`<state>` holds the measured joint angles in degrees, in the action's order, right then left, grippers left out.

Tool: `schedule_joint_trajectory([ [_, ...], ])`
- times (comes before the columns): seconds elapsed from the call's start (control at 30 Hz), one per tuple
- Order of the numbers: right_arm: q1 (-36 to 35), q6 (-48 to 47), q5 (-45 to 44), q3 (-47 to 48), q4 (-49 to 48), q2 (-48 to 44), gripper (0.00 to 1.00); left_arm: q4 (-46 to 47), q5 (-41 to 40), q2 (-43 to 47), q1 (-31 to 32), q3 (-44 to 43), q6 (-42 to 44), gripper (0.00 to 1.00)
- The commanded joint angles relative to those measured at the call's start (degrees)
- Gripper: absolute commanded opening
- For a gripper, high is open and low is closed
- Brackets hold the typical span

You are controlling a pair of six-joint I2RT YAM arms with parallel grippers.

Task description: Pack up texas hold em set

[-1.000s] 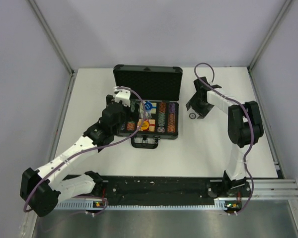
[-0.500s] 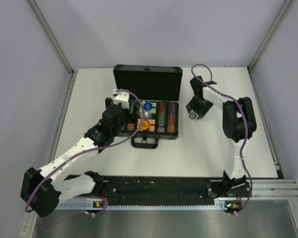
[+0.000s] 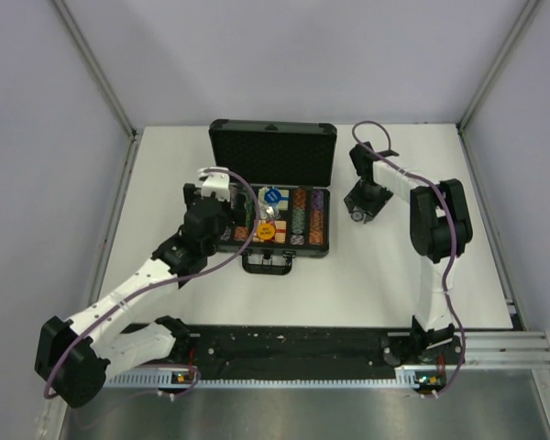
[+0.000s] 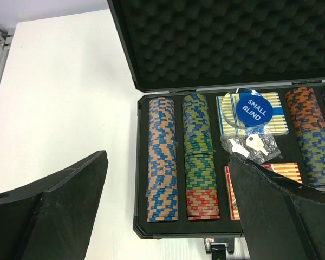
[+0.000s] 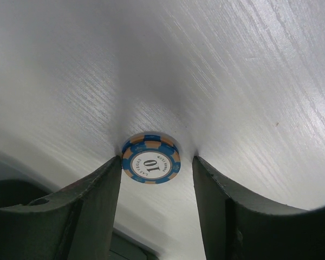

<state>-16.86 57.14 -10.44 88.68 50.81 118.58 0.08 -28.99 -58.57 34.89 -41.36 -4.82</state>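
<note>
The black case (image 3: 321, 249) lies open at mid table with its foam lid (image 3: 273, 154) upright. Inside it are rows of multicoloured chips (image 4: 162, 157), a blue card box (image 4: 276, 116) under a SMALL BLIND button (image 4: 254, 110), a red card box (image 4: 287, 169) and a small bag with a key (image 4: 252, 146). My left gripper (image 4: 168, 158) is open and empty above the case's left edge. My right gripper (image 5: 157, 162) (image 3: 359, 213) is open, with its tips on the table either side of a loose blue and tan "10" chip (image 5: 151, 166), right of the case.
The case's handle (image 3: 268, 264) points toward the arm bases. An orange round button (image 3: 267, 231) lies on the contents. The white table ends in metal rails at left (image 3: 119, 211) and right (image 3: 486, 211), and grey walls close in the back.
My left gripper has shifted a little left over the case's left edge. My right gripper has come down and slightly nearer around the loose chip.
</note>
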Motion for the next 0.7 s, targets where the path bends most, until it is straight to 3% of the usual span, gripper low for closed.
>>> schedule_joint_trajectory([
  [0.0,-0.9,-0.2,0.2,-1.3,-1.0,2.5,0.54,3.8,-2.1,1.8,-0.3,0.5,-0.1,0.98],
  [0.37,-0.8,-2.1,3.0,-10.5,-12.6,0.3,0.54,3.3,-1.0,2.7,-0.2,0.4,-0.2,0.98],
  [0.67,-0.8,-2.1,4.9,-13.4,-15.5,0.3,0.35,3.1,-1.0,2.6,-0.2,0.4,-0.1,0.98],
])
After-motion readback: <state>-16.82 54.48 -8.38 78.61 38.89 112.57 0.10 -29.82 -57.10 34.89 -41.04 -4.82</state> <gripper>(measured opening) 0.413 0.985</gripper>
